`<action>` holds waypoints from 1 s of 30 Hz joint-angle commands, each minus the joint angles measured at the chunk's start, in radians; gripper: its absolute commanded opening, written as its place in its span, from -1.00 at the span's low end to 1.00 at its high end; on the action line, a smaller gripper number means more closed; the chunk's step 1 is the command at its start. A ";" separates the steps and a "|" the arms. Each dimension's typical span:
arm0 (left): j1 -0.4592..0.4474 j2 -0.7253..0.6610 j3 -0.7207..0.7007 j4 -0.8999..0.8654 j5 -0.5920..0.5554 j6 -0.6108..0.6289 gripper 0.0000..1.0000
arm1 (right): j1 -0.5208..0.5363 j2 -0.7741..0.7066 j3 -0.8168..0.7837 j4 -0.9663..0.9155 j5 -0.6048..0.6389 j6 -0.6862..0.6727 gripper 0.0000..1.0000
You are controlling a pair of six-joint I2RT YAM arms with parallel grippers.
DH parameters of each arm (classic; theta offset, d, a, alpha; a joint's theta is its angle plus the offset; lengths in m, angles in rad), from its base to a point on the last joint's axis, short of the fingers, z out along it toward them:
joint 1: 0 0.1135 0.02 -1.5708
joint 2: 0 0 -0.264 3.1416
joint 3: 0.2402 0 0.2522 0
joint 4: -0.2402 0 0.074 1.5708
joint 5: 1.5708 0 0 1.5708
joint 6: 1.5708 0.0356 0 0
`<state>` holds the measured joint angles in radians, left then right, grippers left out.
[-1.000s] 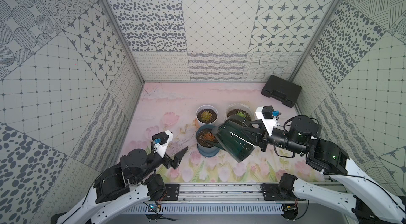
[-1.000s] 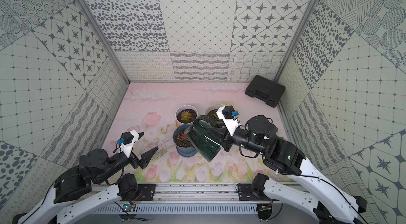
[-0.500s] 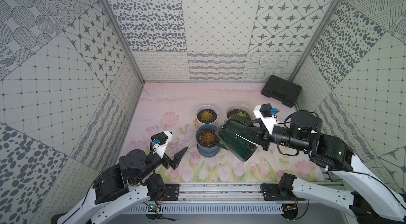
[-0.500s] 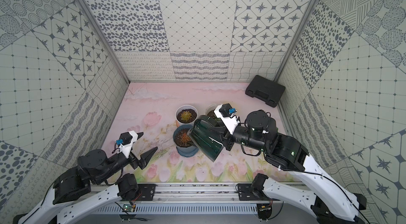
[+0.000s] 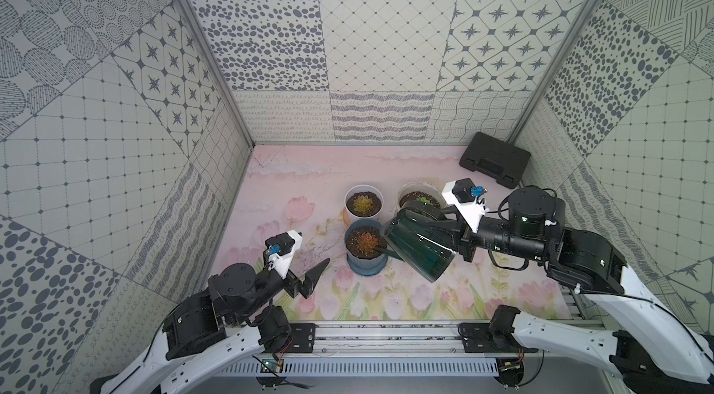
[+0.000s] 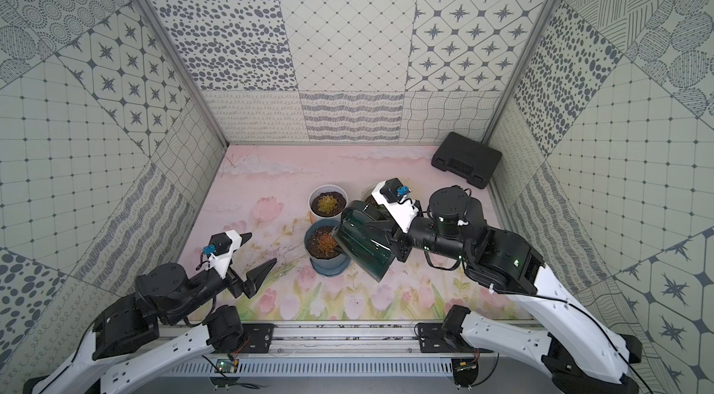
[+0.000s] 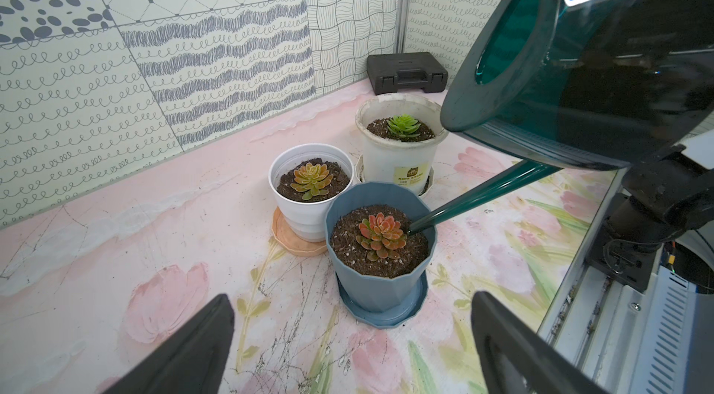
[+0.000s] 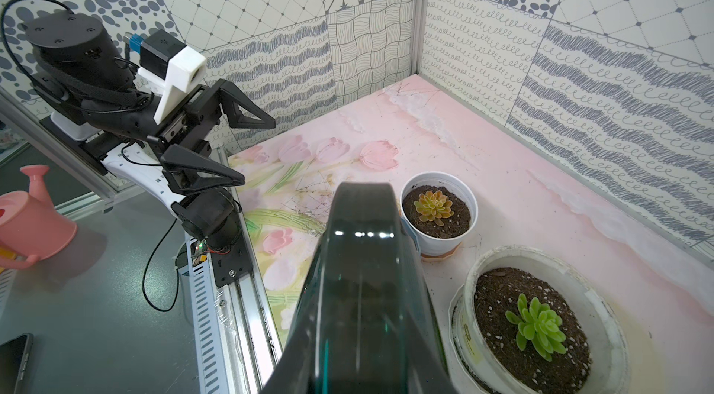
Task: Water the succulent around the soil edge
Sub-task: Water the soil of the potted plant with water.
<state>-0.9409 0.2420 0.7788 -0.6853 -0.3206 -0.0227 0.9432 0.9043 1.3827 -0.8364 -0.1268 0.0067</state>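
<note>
A dark green translucent watering can hangs tilted over the table, and my right gripper is shut on its handle side. The can's body hides the right fingers in the right wrist view. Its thin spout slants down, with the tip at the soil edge of the blue pot, beside the red-orange succulent. My left gripper is open and empty, left of the blue pot.
A white pot with a yellow-orange succulent stands just behind the blue pot. A white tub with a green succulent stands to its right, under the can. A black case lies at the back right corner. A pink watering can sits outside the front rail.
The right arm has turned slightly with the can, which stays tilted with its spout in the blue pot. The left arm has not moved.
</note>
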 commanded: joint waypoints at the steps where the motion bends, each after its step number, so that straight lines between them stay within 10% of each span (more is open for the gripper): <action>1: 0.001 -0.004 -0.005 0.017 0.014 0.010 0.97 | 0.003 -0.003 0.046 0.031 0.011 -0.020 -1.00; 30: 0.001 -0.003 -0.004 0.018 0.014 0.010 0.97 | 0.003 -0.003 0.082 0.040 0.072 -0.065 -1.00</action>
<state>-0.9409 0.2417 0.7788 -0.6853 -0.3202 -0.0227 0.9432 0.9096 1.4178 -0.8738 -0.0734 -0.0387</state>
